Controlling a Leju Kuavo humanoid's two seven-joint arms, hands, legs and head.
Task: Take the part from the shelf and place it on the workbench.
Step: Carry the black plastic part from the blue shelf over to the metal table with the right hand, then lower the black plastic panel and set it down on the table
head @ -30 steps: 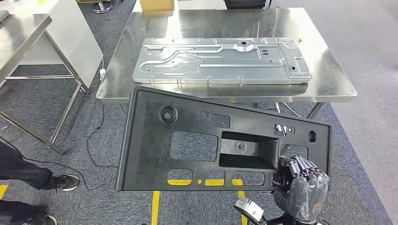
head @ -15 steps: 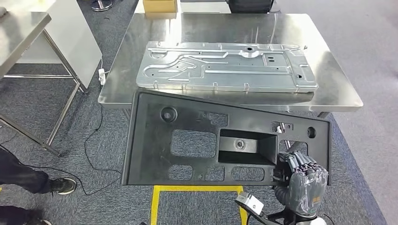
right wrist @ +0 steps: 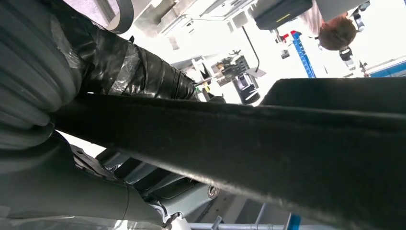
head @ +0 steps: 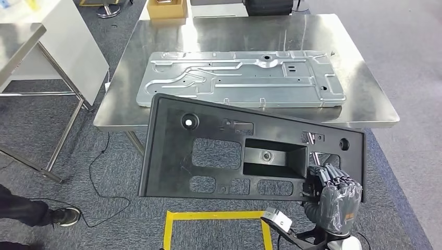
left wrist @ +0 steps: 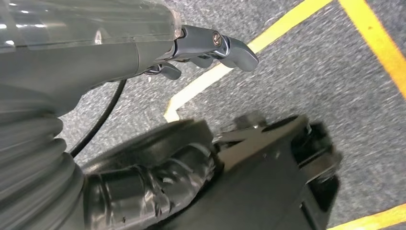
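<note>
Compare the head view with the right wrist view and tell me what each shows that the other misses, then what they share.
Head view alone: the steel workbench with a silver stamped panel lying on it, a cardboard box beyond its far edge, yellow floor tape, and the black part's whole face with its cutouts. Right wrist view alone: the part's thick edge seen from beneath, with a person and blue equipment beyond it. Both share the black part and the right hand gripping its near corner.

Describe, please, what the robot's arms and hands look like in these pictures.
The right hand wears a clear plastic cover over its back, its grey segmented fingers bare. The left hand has a thumb wrapped in black tape and a clear shiny cover over its back, with a black ribbed boot at the wrist.
</note>
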